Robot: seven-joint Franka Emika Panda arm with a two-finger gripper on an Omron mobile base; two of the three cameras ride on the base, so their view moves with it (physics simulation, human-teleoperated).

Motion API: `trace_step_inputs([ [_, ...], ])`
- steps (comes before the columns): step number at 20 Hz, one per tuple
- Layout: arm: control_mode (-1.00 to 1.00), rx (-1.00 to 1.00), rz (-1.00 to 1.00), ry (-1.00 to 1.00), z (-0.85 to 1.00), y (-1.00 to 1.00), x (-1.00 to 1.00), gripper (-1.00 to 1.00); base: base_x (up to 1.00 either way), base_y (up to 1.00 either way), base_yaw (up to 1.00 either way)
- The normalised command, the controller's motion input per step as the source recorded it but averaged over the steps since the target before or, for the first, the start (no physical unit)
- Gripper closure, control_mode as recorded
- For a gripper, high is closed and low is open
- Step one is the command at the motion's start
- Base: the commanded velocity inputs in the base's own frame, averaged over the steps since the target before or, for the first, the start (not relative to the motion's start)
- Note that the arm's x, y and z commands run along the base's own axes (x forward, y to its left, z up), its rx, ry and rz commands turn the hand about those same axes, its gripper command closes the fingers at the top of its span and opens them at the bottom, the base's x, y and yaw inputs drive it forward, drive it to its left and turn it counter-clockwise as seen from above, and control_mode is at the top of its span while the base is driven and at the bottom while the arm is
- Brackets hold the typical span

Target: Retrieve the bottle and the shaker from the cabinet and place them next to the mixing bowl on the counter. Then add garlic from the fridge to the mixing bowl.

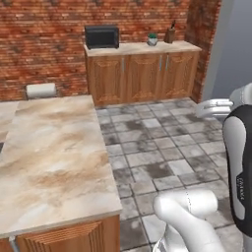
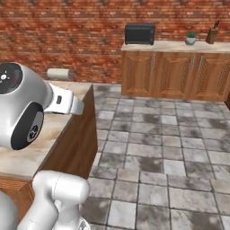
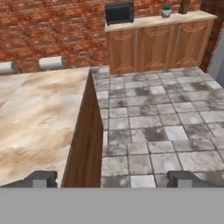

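From the left base view I am looking over the counter (image 1: 54, 157), whose marble top is running along my left with nothing of the task standing on the part I can see. Across the tiled floor (image 1: 162, 147) a far run of base units (image 1: 142, 74) is carrying a black microwave (image 1: 102, 36), a small potted plant (image 1: 152, 39) and a knife block (image 1: 170, 34).

The right base view is giving me the same island from its end, wooden side panel facing me, plus the padded back of a stool behind its far edge.

In the hand view my gripper (image 3: 111, 179) is standing wide open and holding nothing, its fingertips (image 3: 41, 178) framing the island's corner; a second pale stool back is showing here at the left edge (the base views are missing it).

I judge I am between stations, not yet on any retrieval. Bottle, shaker, bowl, garlic, wall cabinet and fridge are somewhere I cannot place from here, so the next move calls for turning or driving to find them.
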Motion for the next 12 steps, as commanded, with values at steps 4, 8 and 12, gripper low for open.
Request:
trace_step_inputs([
  [4, 1.00, 0.00, 0.00, 0.00, 0.00, 0.00, 0.00, -1.00, -0.32, 0.15, -0.10],
  [8, 1.00, 0.00, 0.00, 0.00, 0.00, 0.00, 0.00, -1.00, 0.15, -0.15, -0.80],
  [12, 1.00, 0.00, 0.00, 0.00, 0.00, 0.00, 0.00, -1.00, 0.01, -0.04, -0.96],
])
